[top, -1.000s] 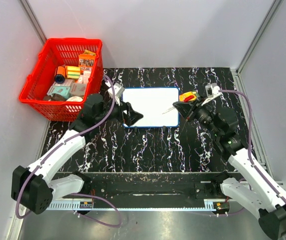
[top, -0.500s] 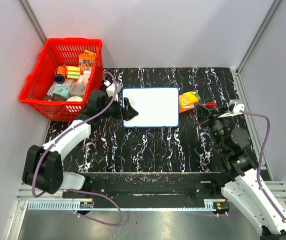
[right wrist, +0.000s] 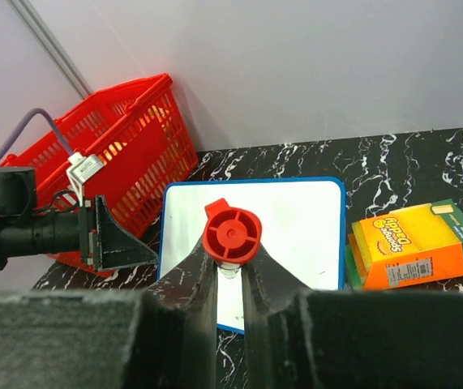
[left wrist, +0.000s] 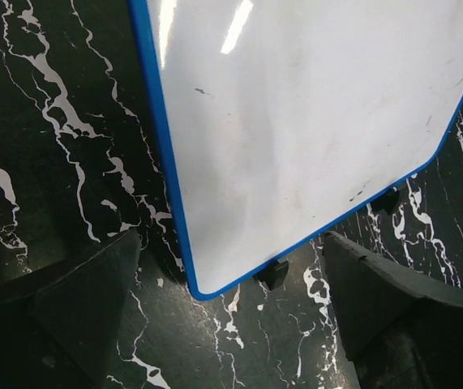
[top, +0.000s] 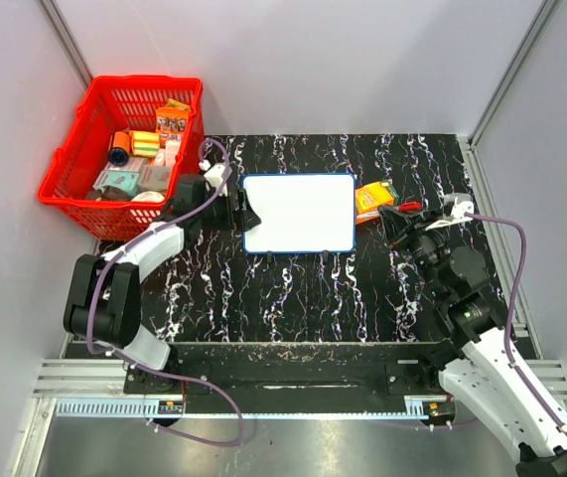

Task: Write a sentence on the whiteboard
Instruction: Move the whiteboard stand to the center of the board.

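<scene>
Marbled table (top: 293,288), right claw (right wrist: 229,279) pinching marker (right wrist: 232,232), left claw (left wrist: 231,271) agape at whiteboard (left wrist: 296,121).

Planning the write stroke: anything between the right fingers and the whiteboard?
Nothing visible. The right arm's fingers, holding a red-capped marker, face the blue-framed white whiteboard across black marbled tabletop. The orange cardboard box lies off to one side.

A black tabletop (top: 293,288) veined with white is enclosed by plain pale grey walls: a far wall (top: 293,60) along the far edge, and a left wall (top: 5,119) and a right wall (top: 556,149) along the side edges. A slanted metal strut (top: 69,45) is set at the far left corner and a second strut (top: 508,70) at the far right corner. A metal rail (top: 293,407) is mounted along the near edge.
</scene>
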`<control>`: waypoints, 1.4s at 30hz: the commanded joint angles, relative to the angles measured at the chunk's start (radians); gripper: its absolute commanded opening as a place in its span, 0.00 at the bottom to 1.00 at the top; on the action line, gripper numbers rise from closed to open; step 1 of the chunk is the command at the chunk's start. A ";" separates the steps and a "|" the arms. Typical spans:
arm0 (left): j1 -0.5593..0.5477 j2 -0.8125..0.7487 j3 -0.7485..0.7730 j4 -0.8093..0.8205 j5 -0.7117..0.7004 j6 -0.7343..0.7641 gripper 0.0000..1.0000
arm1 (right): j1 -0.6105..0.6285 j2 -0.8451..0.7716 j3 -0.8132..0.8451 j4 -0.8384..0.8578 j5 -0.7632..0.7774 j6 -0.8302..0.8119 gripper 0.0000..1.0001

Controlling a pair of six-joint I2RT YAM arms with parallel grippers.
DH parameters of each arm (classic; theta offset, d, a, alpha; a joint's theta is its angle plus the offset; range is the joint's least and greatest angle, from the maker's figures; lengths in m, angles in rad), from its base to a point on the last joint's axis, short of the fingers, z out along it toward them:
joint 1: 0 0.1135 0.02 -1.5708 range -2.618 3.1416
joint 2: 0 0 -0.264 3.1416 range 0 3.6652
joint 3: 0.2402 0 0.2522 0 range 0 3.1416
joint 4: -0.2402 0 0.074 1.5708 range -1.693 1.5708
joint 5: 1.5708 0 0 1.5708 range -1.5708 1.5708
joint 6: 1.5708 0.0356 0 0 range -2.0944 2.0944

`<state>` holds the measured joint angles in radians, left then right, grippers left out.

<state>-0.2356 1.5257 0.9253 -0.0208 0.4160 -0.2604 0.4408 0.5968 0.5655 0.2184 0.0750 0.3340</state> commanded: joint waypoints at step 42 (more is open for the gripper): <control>0.067 0.283 -0.138 0.427 0.523 -0.020 0.00 | 0.004 -0.002 -0.007 -0.016 -0.101 0.051 0.00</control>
<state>-0.1757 1.8198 0.8555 0.3725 1.1027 -0.3134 0.4408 0.5930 0.5591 0.1780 0.0055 0.3752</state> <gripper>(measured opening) 0.076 0.198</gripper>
